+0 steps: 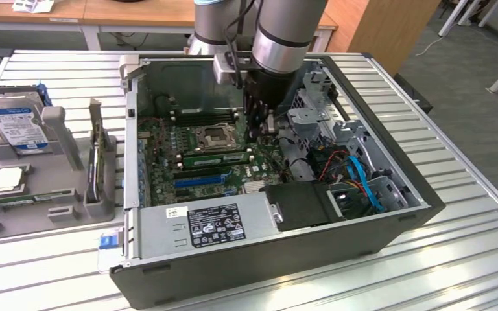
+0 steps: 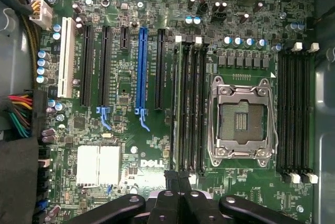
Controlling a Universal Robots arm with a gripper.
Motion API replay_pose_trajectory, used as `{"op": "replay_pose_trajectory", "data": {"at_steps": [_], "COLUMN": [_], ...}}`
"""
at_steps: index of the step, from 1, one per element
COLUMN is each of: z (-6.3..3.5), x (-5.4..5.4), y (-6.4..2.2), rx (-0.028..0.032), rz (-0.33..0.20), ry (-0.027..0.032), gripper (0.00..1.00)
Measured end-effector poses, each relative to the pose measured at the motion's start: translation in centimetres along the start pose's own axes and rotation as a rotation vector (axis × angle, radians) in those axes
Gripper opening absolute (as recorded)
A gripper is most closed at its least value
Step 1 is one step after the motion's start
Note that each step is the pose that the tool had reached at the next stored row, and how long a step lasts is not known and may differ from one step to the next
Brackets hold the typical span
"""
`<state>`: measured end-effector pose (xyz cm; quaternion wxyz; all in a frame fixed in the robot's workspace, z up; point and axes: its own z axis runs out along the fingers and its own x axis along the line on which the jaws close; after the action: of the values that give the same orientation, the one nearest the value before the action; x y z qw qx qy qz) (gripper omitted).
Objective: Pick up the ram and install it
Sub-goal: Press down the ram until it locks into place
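Note:
A long green ram stick [image 1: 218,156] stands on edge in a motherboard slot just in front of the empty processor socket [image 1: 211,135]. My gripper [image 1: 263,133] hangs inside the open computer case, at the end of that slot on the exterior view's right. In the wrist view my gripper [image 2: 178,178] is shut, with its black fingers pressed together and nothing visible between them. It sits over one end of the black memory slots [image 2: 188,109] beside the socket [image 2: 242,122]. I cannot tell whether the fingertips touch the stick.
The case's wall [image 1: 231,259] surrounds the motherboard, with a power supply [image 1: 210,223] in front and a drive cage with cables [image 1: 353,175] on the exterior view's right. A grey fixture [image 1: 63,162] beside the case holds a hard drive [image 1: 15,126], a silver processor [image 1: 7,179] and another green stick [image 1: 33,198].

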<state>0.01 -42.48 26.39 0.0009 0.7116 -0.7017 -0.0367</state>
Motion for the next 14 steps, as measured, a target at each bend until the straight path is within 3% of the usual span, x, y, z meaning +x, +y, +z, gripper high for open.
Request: {"op": "replay_pose_trajectory", "data": {"at_steps": [14], "z": [1.23], "x": [0.1], "y": [-0.07], "rx": [0.0000], "rz": [0.000], "ry": [-0.0001], "gripper": [0.10]}}
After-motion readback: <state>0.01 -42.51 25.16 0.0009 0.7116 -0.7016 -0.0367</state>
